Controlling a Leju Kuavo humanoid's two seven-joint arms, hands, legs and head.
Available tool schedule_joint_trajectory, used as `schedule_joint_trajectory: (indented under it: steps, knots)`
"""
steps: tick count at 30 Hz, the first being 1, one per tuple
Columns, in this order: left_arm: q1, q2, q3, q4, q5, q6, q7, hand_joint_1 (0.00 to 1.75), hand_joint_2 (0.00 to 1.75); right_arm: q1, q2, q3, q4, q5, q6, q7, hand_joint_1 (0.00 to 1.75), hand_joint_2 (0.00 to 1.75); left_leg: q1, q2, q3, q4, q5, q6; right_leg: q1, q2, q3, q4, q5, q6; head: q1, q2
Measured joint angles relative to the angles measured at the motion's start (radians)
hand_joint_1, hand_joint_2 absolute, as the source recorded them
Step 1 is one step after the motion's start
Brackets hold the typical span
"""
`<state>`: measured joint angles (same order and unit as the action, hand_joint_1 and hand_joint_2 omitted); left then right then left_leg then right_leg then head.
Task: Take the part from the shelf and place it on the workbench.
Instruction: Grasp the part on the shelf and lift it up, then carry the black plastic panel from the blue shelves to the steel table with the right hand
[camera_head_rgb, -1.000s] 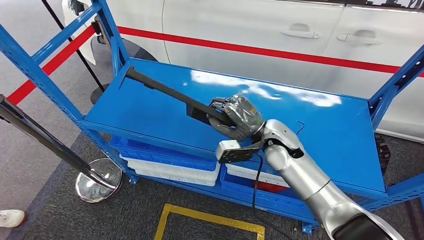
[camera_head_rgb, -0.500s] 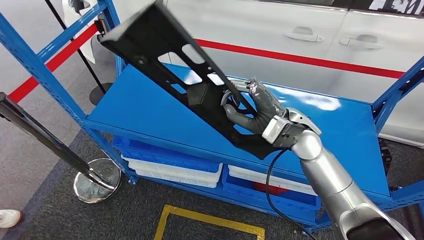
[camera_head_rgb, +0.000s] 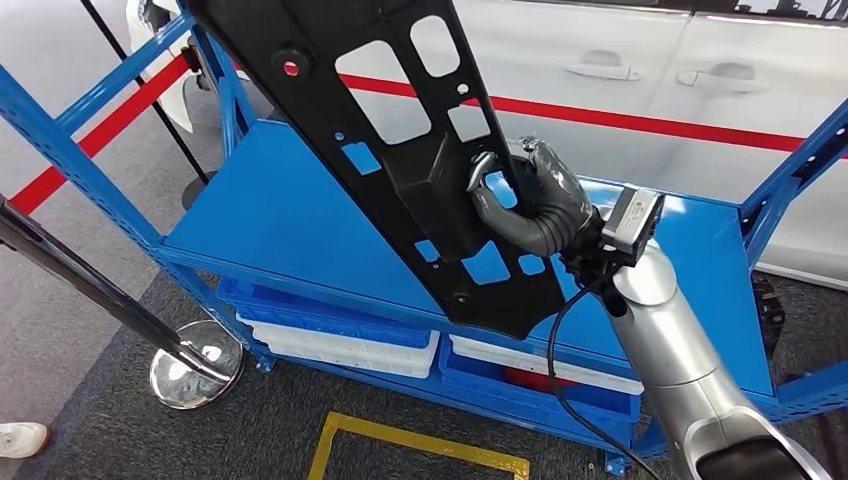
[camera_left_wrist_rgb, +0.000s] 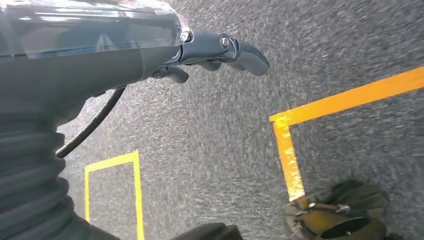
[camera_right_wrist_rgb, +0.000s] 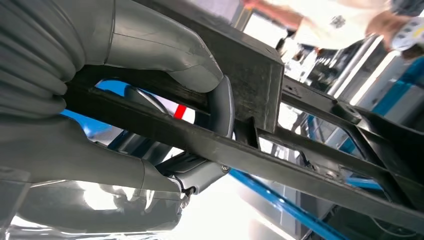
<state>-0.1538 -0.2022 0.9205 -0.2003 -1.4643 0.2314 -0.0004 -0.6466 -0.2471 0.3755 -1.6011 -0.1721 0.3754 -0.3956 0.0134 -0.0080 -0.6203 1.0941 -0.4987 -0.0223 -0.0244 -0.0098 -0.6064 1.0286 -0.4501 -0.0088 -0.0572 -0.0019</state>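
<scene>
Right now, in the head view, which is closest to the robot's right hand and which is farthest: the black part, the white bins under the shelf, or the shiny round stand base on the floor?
1. Black part: held in the right hand, above the blue shelf.
2. White bins: on the lower level, under the shelf top.
3. Shiny stand base: on the floor, far off to the left.

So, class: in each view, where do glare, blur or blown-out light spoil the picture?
Head view: white glare on the blue shelf by the right hand. Left wrist view: floor slightly blurred, sheen on the left hand. Right wrist view: background blown out behind the black part.
</scene>
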Motion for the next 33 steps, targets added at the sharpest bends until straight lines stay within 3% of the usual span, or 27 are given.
schedule_joint_trajectory:
  steps: [2,4,5,8,10,13,14,15,17,19,20,21,23,24,28,30,33]
  knots:
    - [-0.002,0.000,0.000,0.000,-0.002,0.020,-0.020,0.00,1.75,0.005,-0.005,0.006,0.000,-0.037,0.024,0.022,1.75,1.75,0.000,0.003,-0.060,0.131,-0.060,-0.004,0.005,-0.002,0.001,0.000,-0.002,-0.007,0.000,0.000]
    - [-0.003,0.000,-0.001,0.000,-0.005,0.048,-0.050,0.00,1.75,0.022,-0.006,0.018,0.000,-0.049,0.035,0.034,1.75,1.75,0.000,0.003,-0.101,0.216,-0.078,-0.003,0.010,-0.002,0.003,0.000,-0.004,-0.010,0.000,0.000]
    - [-0.002,0.000,-0.001,0.000,-0.004,0.058,-0.069,0.00,1.75,0.034,-0.006,0.026,0.000,-0.050,0.037,0.037,1.75,1.75,-0.001,0.003,-0.096,0.204,-0.059,0.000,0.013,-0.002,0.005,0.001,-0.005,-0.011,0.000,0.000]
    - [0.003,0.000,0.000,0.000,0.021,0.069,-0.123,0.00,1.75,0.064,-0.006,0.043,-0.003,-0.058,0.033,0.039,1.75,1.75,-0.007,0.001,-0.012,0.017,0.039,0.021,0.019,0.003,0.013,0.001,-0.010,-0.010,0.000,0.000]
    - [0.005,0.000,0.002,0.000,0.036,0.065,-0.136,0.00,1.75,0.074,-0.006,0.049,-0.004,-0.078,0.032,0.048,1.75,1.75,-0.012,-0.001,0.018,-0.055,0.054,0.030,0.021,0.005,0.009,0.002,-0.009,-0.003,0.000,0.000]
    - [0.007,0.000,0.004,0.000,0.052,0.059,-0.126,0.00,1.75,0.077,-0.007,0.056,0.003,-0.125,0.043,0.068,1.75,1.75,-0.010,-0.001,0.024,-0.074,0.055,0.040,0.020,0.006,0.006,0.001,-0.009,0.013,0.000,0.000]
    - [0.007,0.000,0.006,0.000,0.057,0.058,-0.119,0.00,1.75,0.076,-0.007,0.057,0.007,-0.141,0.046,0.074,1.75,1.75,-0.007,-0.001,0.028,-0.081,0.059,0.045,0.020,0.006,-0.001,0.015,-0.021,0.017,0.000,0.000]
    - [0.007,0.000,0.008,0.000,0.063,0.057,-0.111,0.00,1.75,0.074,-0.006,0.058,0.012,-0.155,0.048,0.079,1.75,1.75,-0.004,0.000,0.031,-0.088,0.062,0.049,0.019,0.006,-0.016,0.049,-0.043,0.021,0.000,0.000]
    - [0.008,0.000,0.014,0.000,0.069,0.054,-0.096,0.00,1.75,0.071,-0.003,0.058,0.021,-0.171,0.047,0.086,1.75,1.75,-0.003,0.001,0.033,-0.091,0.064,0.053,0.015,0.007,-0.074,0.171,-0.104,0.026,0.000,0.000]
    - [0.009,0.000,0.020,0.000,0.068,0.052,-0.087,0.00,1.75,0.075,-0.001,0.058,0.029,-0.178,0.043,0.090,1.75,1.75,-0.003,0.001,0.033,-0.089,0.063,0.053,0.010,0.007,-0.123,0.269,-0.130,0.032,0.000,0.000]
    - [0.010,0.000,0.022,0.000,0.065,0.049,-0.084,0.00,1.75,0.077,0.000,0.058,0.031,-0.180,0.040,0.090,1.75,1.75,-0.002,0.000,0.033,-0.088,0.062,0.052,0.007,0.007,-0.125,0.269,-0.115,0.034,0.000,0.000]
    - [0.010,0.000,0.024,0.000,0.064,0.045,-0.080,0.00,1.75,0.078,0.000,0.057,0.032,-0.183,0.037,0.091,1.75,1.75,-0.002,-0.001,0.033,-0.084,0.061,0.050,0.004,0.006,-0.106,0.225,-0.082,0.035,0.000,0.000]
    - [0.010,0.000,0.026,0.000,0.067,0.037,-0.070,0.00,1.75,0.080,0.000,0.056,0.031,-0.187,0.032,0.091,1.75,1.75,-0.003,-0.002,0.031,-0.073,0.055,0.042,0.000,0.003,-0.045,0.092,-0.015,0.036,0.000,0.000]
    - [0.010,0.000,0.028,0.000,0.071,0.035,-0.065,0.00,1.75,0.081,0.001,0.055,0.031,-0.189,0.032,0.090,1.75,1.75,-0.004,-0.003,0.028,-0.066,0.052,0.037,0.001,0.003,-0.024,0.044,0.001,0.033,0.000,0.000]
    - [0.012,0.001,0.035,0.000,0.080,0.035,-0.059,0.00,1.75,0.096,-0.003,0.053,0.031,-0.196,0.038,0.089,1.75,1.75,-0.007,-0.003,0.016,-0.058,0.050,0.017,0.003,0.006,-0.021,0.017,0.006,0.015,0.000,0.000]
    - [0.013,0.001,0.036,0.000,0.077,0.040,-0.060,0.00,1.75,0.095,-0.010,0.053,0.032,-0.200,0.044,0.089,1.75,1.75,-0.006,-0.001,-0.002,-0.017,0.015,0.007,0.001,0.004,-0.024,0.010,0.012,0.000,0.000,0.000]
    - [0.012,0.002,0.036,0.000,0.070,0.047,-0.066,0.00,1.75,0.093,-0.015,0.053,0.037,-0.205,0.050,0.088,1.75,1.75,-0.004,0.000,-0.071,0.166,-0.084,-0.001,0.005,-0.001,-0.032,0.008,0.018,-0.012,0.000,0.000]
